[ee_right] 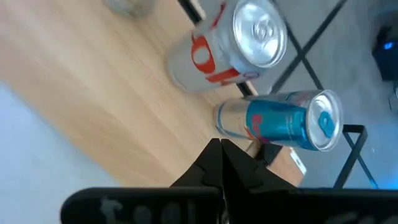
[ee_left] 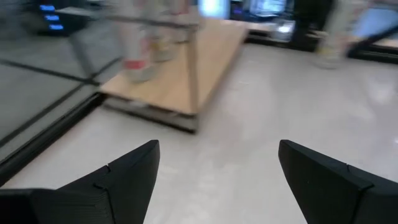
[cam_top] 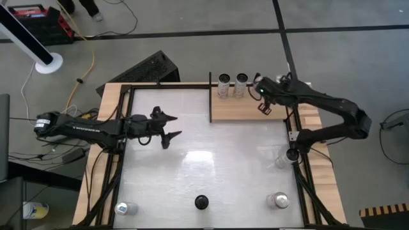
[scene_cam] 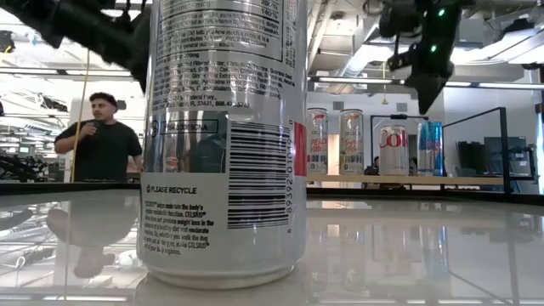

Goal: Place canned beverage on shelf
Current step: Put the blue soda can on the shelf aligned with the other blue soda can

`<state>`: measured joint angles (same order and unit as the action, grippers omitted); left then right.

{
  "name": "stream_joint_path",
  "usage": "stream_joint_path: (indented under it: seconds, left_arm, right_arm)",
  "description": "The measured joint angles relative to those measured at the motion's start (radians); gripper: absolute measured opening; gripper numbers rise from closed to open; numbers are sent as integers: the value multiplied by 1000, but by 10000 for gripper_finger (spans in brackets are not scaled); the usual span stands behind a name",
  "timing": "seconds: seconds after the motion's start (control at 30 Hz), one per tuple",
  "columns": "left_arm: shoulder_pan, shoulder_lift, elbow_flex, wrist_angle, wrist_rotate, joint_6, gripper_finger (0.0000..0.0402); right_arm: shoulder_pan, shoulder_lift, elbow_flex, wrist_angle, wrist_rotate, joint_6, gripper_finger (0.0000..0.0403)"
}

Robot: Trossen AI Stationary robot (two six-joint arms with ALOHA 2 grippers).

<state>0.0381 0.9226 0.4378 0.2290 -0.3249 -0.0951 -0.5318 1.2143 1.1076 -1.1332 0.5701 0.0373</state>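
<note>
White table (cam_top: 211, 160), shelf (cam_top: 249, 108) at far edge. Your left gripper (cam_top: 167, 128) empty, fingers spread; upright can (cam_top: 126, 208) at near-left corner, closest. Right gripper (cam_top: 263, 102) pressed together over shelf.

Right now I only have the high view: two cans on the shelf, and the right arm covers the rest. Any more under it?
Observer: Yes, two more stand upright on the shelf: a white-and-red can and a blue can.
Operator: Is the right tool carrying one?
Observer: No. The right tool is shut on nothing, right beside the blue can.
Operator: Left tool?
Observer: The left tool is open and empty, pointing toward the shelf.
</note>
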Motion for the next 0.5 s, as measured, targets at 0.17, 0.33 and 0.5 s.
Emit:
stream_joint_path:
  seconds: [0.17, 0.33, 0.5]
  left_arm:
    - [-44, 0, 168, -269, 179, -6, 313]
    - [-148, 0, 306, -495, 231, -24, 313]
    - [-274, 0, 370, -537, 234, -36, 313]
  right_arm:
    - [97, -89, 0, 1, 1, 72, 21]
    - [205, -153, 0, 6, 2, 130, 21]
    - [314, -185, 0, 18, 3, 170, 21]
